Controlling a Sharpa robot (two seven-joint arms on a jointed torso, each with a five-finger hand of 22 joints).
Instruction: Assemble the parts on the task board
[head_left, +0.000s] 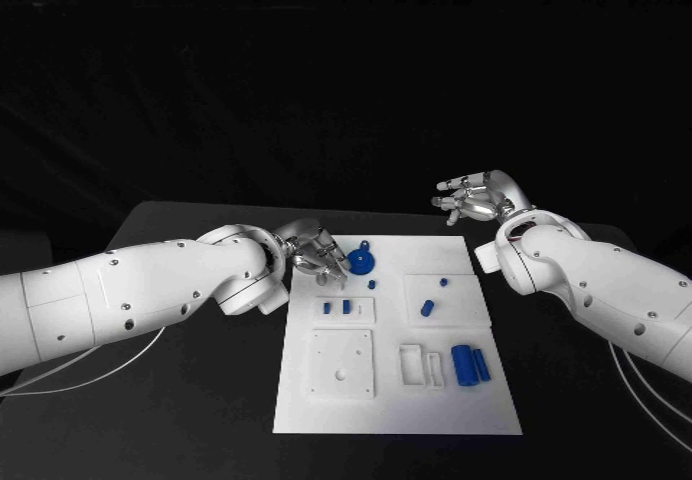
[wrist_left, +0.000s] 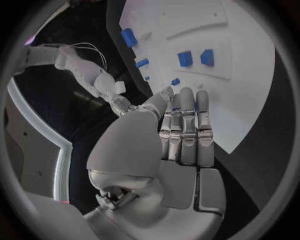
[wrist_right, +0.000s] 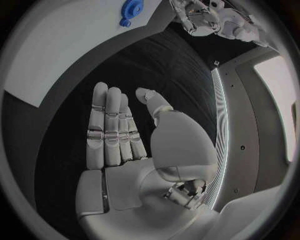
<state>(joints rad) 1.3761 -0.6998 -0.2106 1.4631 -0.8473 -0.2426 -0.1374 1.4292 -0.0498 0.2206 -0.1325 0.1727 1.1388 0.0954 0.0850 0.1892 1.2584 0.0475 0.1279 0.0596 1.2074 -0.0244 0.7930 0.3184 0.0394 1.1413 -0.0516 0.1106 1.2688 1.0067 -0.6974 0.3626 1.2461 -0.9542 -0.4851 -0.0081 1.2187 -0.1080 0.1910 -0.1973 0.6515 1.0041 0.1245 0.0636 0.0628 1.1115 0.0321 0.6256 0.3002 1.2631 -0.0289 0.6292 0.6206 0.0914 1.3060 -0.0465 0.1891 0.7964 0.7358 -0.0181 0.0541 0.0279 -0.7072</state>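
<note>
Left hand (head_left: 306, 250) fingers straight, empty, above and beside round blue part (head_left: 361, 263), right hand (head_left: 476, 197) fingers apart, empty, beyond task board (head_left: 397, 420)

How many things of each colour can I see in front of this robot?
Blue parts: 8, counting the two lying side by side separately
White task board: 1
Silver hands: 2, the left hand and the right hand
Total: 11
</note>
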